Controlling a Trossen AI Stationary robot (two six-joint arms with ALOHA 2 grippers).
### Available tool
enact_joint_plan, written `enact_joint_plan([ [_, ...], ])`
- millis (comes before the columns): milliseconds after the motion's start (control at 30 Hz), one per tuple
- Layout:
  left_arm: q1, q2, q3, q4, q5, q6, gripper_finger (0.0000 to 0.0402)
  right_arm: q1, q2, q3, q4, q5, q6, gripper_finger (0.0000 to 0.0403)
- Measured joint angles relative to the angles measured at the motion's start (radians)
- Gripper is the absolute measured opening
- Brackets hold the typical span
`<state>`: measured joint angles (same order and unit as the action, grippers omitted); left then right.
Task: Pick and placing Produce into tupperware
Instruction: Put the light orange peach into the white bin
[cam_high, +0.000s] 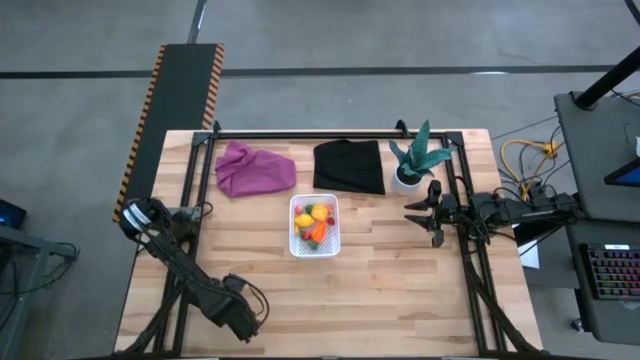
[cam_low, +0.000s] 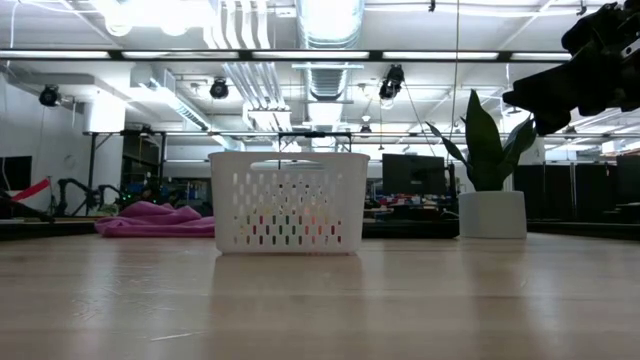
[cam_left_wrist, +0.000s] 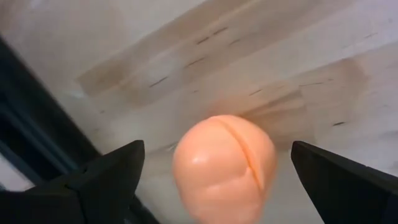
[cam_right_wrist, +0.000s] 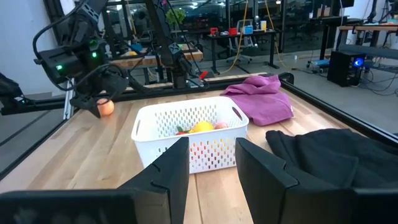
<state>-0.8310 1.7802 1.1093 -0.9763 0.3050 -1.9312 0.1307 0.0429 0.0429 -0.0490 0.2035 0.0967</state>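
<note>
The white tupperware tub stands mid-table and holds a yellow lemon, the orange carrot and small red berries; the low view shows its slotted wall. My left gripper is open near the table's near-left corner. Its fingers stand on either side of the orange peach without touching it. The right wrist view shows that peach on the table below it. My right gripper is open and hovers right of the tub, pointing toward it.
A purple cloth and a black cloth lie beyond the tub. A green potted plant stands at the far right, close to my right gripper. A black frame rail runs along the far edge. Bare wood lies in front of the tub.
</note>
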Motion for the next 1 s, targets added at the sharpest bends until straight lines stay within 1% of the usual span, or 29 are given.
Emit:
enact_joint_plan([
  [167,0.001,-0.006,-0.054,0.095,0.007,-0.001,0.0390,0.000,0.000,0.000,-0.005,0.000,0.000,0.0123],
  [367,0.001,-0.006,-0.067,0.115,0.008,0.000,0.0390,0.000,0.000,0.000,-0.008,0.000,0.000,0.0123],
  [467,0.001,-0.005,-0.067,0.120,0.008,0.000,0.0380,0.000,0.000,0.000,-0.008,0.000,0.000,0.0123],
  [567,0.001,-0.003,-0.067,0.126,0.008,0.001,0.0356,0.000,0.000,0.000,-0.008,0.000,0.000,0.0123],
  [800,0.002,-0.002,-0.067,0.138,0.024,0.000,0.0284,0.000,0.000,0.000,-0.008,0.000,0.000,0.0123],
  [1000,0.002,0.000,-0.067,0.137,0.027,0.000,0.0236,0.000,0.000,0.000,-0.007,0.000,0.000,0.0123],
])
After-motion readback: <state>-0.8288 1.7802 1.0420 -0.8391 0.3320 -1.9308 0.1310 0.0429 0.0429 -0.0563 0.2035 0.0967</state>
